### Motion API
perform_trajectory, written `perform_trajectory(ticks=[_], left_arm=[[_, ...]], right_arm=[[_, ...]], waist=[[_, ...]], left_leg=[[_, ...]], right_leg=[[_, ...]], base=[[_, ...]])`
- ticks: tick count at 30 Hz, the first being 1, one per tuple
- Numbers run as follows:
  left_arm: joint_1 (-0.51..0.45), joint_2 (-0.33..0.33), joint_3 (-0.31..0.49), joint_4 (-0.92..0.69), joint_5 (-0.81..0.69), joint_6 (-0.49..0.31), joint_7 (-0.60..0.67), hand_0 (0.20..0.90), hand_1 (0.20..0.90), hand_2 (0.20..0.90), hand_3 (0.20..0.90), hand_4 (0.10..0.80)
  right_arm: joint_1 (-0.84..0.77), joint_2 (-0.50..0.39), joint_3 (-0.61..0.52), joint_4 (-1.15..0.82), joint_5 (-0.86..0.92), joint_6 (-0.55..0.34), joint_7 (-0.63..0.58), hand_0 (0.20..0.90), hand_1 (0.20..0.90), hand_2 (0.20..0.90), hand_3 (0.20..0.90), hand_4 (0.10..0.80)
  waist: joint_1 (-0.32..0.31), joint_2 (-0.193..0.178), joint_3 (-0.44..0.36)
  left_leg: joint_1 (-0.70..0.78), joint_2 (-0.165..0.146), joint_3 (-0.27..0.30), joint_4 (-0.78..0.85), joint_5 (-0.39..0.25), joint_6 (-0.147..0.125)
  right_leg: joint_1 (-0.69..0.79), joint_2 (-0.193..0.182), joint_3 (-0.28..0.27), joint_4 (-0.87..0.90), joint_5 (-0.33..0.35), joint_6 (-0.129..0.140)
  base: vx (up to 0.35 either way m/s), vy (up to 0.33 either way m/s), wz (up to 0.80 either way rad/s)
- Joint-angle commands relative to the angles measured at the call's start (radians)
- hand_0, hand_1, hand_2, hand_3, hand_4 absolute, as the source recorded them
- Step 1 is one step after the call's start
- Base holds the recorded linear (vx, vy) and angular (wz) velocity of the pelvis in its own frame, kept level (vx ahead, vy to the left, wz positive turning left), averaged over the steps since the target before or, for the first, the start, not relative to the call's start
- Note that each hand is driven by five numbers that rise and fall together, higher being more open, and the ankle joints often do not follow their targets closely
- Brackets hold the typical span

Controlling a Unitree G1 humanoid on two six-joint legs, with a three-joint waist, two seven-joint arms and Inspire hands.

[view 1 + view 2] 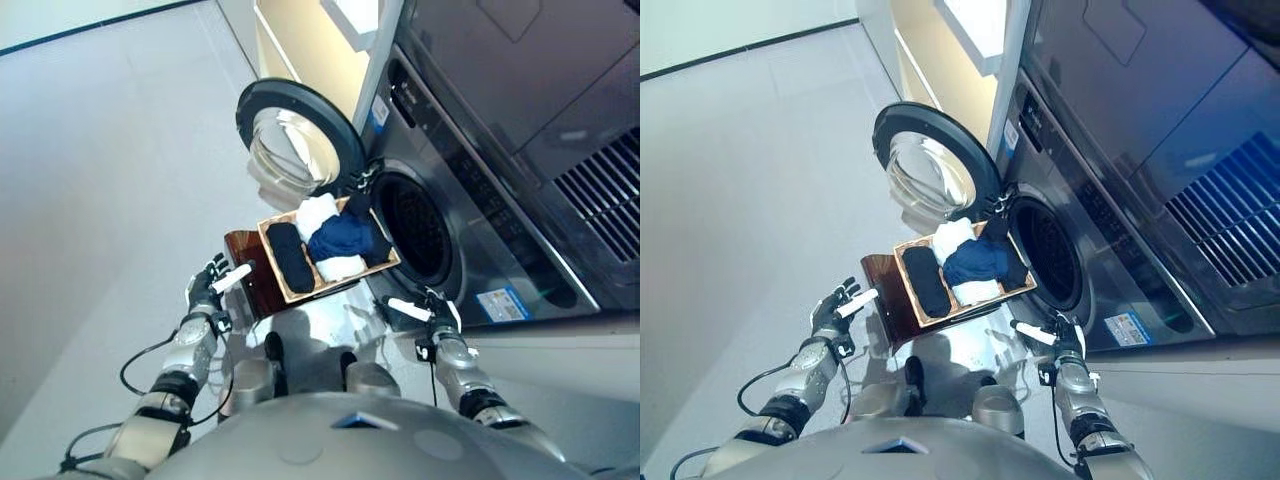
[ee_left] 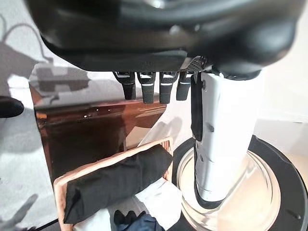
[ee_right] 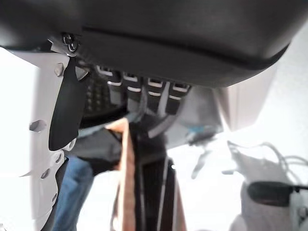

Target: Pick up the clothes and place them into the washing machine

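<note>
Left hand (image 1: 207, 287) and right hand (image 1: 432, 308) relaxed, empty — flanking clothes (image 1: 340, 238) in tray (image 1: 283, 286); washing machine (image 1: 470, 200) door (image 1: 290, 135) ajar

The washing machine (image 1: 470, 200) runs off the right edge, its drum (image 1: 412, 225) too dark to see inside. The blue garment (image 3: 72, 192) blurs out in the right wrist view.
</note>
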Motion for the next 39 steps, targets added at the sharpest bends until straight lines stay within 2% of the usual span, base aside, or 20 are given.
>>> perform_trajectory(ticks=[1,3,6,8,12,15,16,18,20,22,25,29,31,32,35,39], left_arm=[[0.009,0.010,0.025,-0.065,0.018,-0.048,-0.004,0.900,0.900,0.900,0.900,0.800],[0.016,0.010,0.022,-0.073,0.021,-0.047,-0.015,0.900,0.900,0.900,0.900,0.800],[0.027,0.005,0.015,-0.067,0.022,-0.042,-0.021,0.900,0.900,0.900,0.900,0.800],[0.029,0.002,0.015,-0.082,0.018,-0.037,-0.021,0.900,0.900,0.900,0.900,0.800],[0.037,0.011,0.015,-0.107,0.024,-0.034,-0.031,0.900,0.900,0.900,0.900,0.800],[0.033,0.015,0.015,-0.107,0.029,-0.032,-0.035,0.900,0.900,0.900,0.900,0.800],[0.033,0.018,0.019,-0.114,0.026,-0.034,-0.037,0.900,0.900,0.900,0.900,0.800],[0.028,0.022,0.021,-0.106,0.023,-0.040,-0.035,0.900,0.900,0.900,0.900,0.800],[0.022,0.022,0.021,-0.083,0.024,-0.041,-0.035,0.900,0.900,0.900,0.900,0.800],[0.021,0.025,0.025,-0.081,0.019,-0.043,-0.035,0.900,0.900,0.900,0.900,0.800],[0.024,0.027,0.033,-0.073,0.017,-0.042,-0.032,0.900,0.900,0.900,0.900,0.800],[0.027,0.025,0.038,-0.063,0.018,-0.041,-0.031,0.900,0.900,0.900,0.900,0.800],[0.023,0.023,0.039,-0.060,0.021,-0.039,-0.030,0.900,0.900,0.900,0.900,0.800],[0.021,0.024,0.037,-0.060,0.022,-0.039,-0.031,0.900,0.900,0.900,0.900,0.800],[0.020,0.017,0.036,-0.046,0.019,-0.038,-0.031,0.900,0.900,0.900,0.900,0.800],[0.018,0.010,0.036,-0.019,0.016,-0.038,-0.027,0.900,0.900,0.900,0.900,0.800]], right_arm=[[-0.002,-0.054,-0.022,-0.077,-0.012,-0.041,-0.006,0.900,0.900,0.900,0.900,0.800],[0.007,-0.060,-0.041,-0.093,-0.004,-0.043,-0.006,0.900,0.900,0.900,0.900,0.800],[0.019,-0.059,-0.048,-0.103,-0.004,-0.043,-0.008,0.900,0.900,0.900,0.900,0.800],[0.021,-0.058,-0.049,-0.107,-0.013,-0.039,-0.012,0.900,0.900,0.900,0.900,0.800],[0.025,-0.060,-0.056,-0.114,-0.019,-0.037,-0.010,0.900,0.900,0.900,0.900,0.800],[0.026,-0.055,-0.058,-0.103,-0.010,-0.038,-0.010,0.900,0.900,0.900,0.900,0.800],[0.027,-0.053,-0.053,-0.103,-0.007,-0.039,-0.009,0.900,0.900,0.900,0.900,0.800],[0.020,-0.053,-0.050,-0.097,-0.003,-0.041,-0.010,0.900,0.900,0.900,0.900,0.800],[0.013,-0.051,-0.049,-0.088,0.000,-0.043,-0.012,0.900,0.900,0.900,0.900,0.800],[0.009,-0.050,-0.047,-0.091,0.001,-0.043,-0.012,0.900,0.900,0.900,0.900,0.800],[0.008,-0.047,-0.047,-0.084,-0.001,-0.042,-0.013,0.900,0.900,0.900,0.900,0.800],[0.013,-0.045,-0.047,-0.079,-0.007,-0.037,-0.011,0.900,0.900,0.900,0.900,0.800],[0.026,-0.042,-0.048,-0.085,-0.009,-0.036,-0.006,0.900,0.900,0.900,0.900,0.800],[0.032,-0.042,-0.047,-0.094,-0.007,-0.037,0.000,0.900,0.900,0.900,0.900,0.800],[0.039,-0.053,-0.047,-0.111,-0.010,-0.038,0.002,0.900,0.900,0.900,0.900,0.800],[0.006,-0.080,-0.032,-0.117,-0.021,-0.041,0.001,0.900,0.900,0.900,0.900,0.800]], waist=[[-0.015,0.000,-0.040],[-0.025,0.007,-0.045],[-0.035,0.010,-0.058],[-0.036,0.019,-0.050],[-0.059,0.049,0.002],[-0.070,0.061,0.021],[-0.073,0.070,0.026],[-0.082,0.072,0.038],[-0.088,0.066,0.048],[-0.098,0.050,0.061],[-0.108,0.027,0.078],[-0.110,0.016,0.086],[-0.110,0.002,0.087],[-0.113,-0.001,0.087],[-0.110,-0.002,0.074],[-0.112,0.044,0.059]], left_leg=[[-0.137,0.000,-0.091,0.102,0.008,-0.084],[-0.134,-0.006,-0.052,0.079,0.025,-0.084],[-0.122,-0.020,-0.053,0.069,0.002,-0.071],[-0.110,-0.023,-0.055,0.074,-0.018,-0.059],[-0.051,-0.018,-0.063,0.054,-0.029,-0.039],[-0.030,-0.017,-0.075,0.049,-0.031,-0.034],[-0.014,-0.011,-0.083,0.045,-0.037,-0.034],[0.000,-0.008,-0.099,0.041,-0.046,-0.038],[0.016,-0.007,-0.108,0.039,-0.059,-0.048],[0.038,-0.013,-0.125,0.044,-0.077,-0.057],[0.089,-0.019,-0.145,0.033,-0.100,-0.064],[0.130,-0.021,-0.165,0.019,-0.113,-0.069],[0.150,-0.013,-0.193,0.033,-0.130,-0.082],[0.159,-0.006,-0.204,0.038,-0.135,-0.089],[0.173,0.005,-0.228,0.037,-0.147,-0.105],[0.170,0.039,-0.248,0.038,-0.122,-0.133]], right_leg=[[0.107,-0.002,0.008,0.019,0.349,0.072],[0.108,0.003,0.007,0.021,0.383,0.073],[0.108,-0.008,-0.012,0.037,0.384,0.069],[0.072,-0.010,-0.013,0.111,0.410,0.072],[-0.031,0.000,-0.052,0.282,0.439,0.051],[-0.064,0.003,-0.069,0.337,0.428,0.035],[-0.103,-0.003,-0.080,0.325,0.408,0.021],[-0.139,-0.019,-0.095,0.270,0.353,0.011],[-0.175,-0.034,-0.100,0.175,0.325,0.016],[-0.203,-0.051,-0.094,0.066,0.345,0.032],[-0.239,-0.070,-0.100,-0.041,0.418,0.065],[-0.245,-0.070,-0.127,-0.071,0.442,0.082],[-0.243,-0.066,-0.131,-0.062,0.441,0.091],[-0.245,-0.054,-0.118,-0.053,0.431,0.091],[-0.216,-0.045,-0.134,-0.060,0.370,0.073],[-0.200,-0.017,-0.165,-0.058,0.288,0.033]], base=[[0.044,0.048,0.01],[0.066,0.088,0.14],[0.081,0.107,0.10],[0.038,0.128,0.08],[0.021,0.167,-0.06],[0.069,0.120,0.23],[0.111,0.074,0.11],[0.121,0.047,-0.11],[0.132,-0.027,0.33],[0.191,-0.070,0.47],[0.203,-0.079,-0.34],[0.174,-0.072,0.10],[0.247,-0.153,0.40],[0.226,-0.143,0.57],[0.183,-0.155,0.68],[0.125,-0.217,0.55]])
